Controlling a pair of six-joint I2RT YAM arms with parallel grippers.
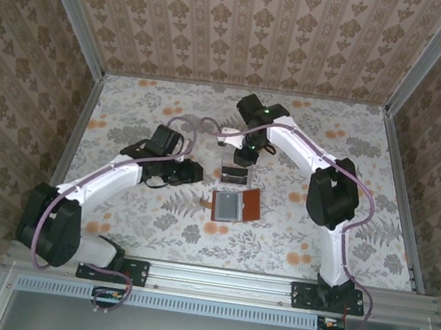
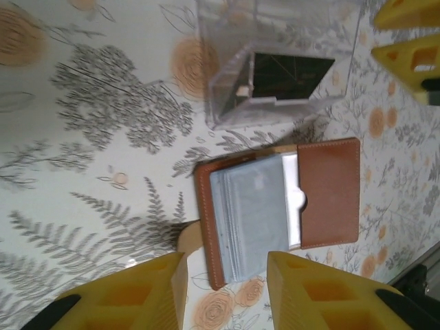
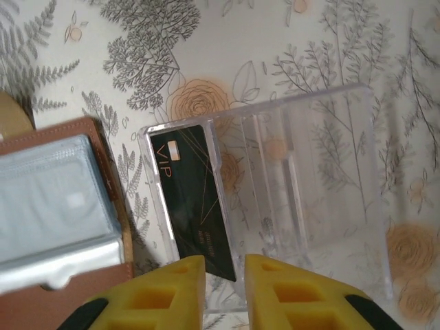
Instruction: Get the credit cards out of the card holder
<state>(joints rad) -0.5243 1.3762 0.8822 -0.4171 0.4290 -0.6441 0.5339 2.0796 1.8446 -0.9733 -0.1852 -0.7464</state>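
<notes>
Where it lies open on the table (image 1: 330,147), the card holder (image 2: 330,192) is seen as brown leather around grey-blue sleeves; a black credit card (image 3: 196,199) is lodged in the adjacent clear tray (image 3: 323,192). The left gripper (image 2: 223,289) is partly open, the right gripper (image 3: 225,292) narrowly parted, seemingly touching nothing. Floral cloth is ringed by patterned walls (image 1: 257,22).

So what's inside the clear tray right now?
One black VIP card sits in an end slot of the clear tray, its lower edge partly hidden by the right gripper.

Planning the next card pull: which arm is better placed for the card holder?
Left, probably: left pincer sits open at the card holder; right pincer hangs over the clear tray.
</notes>
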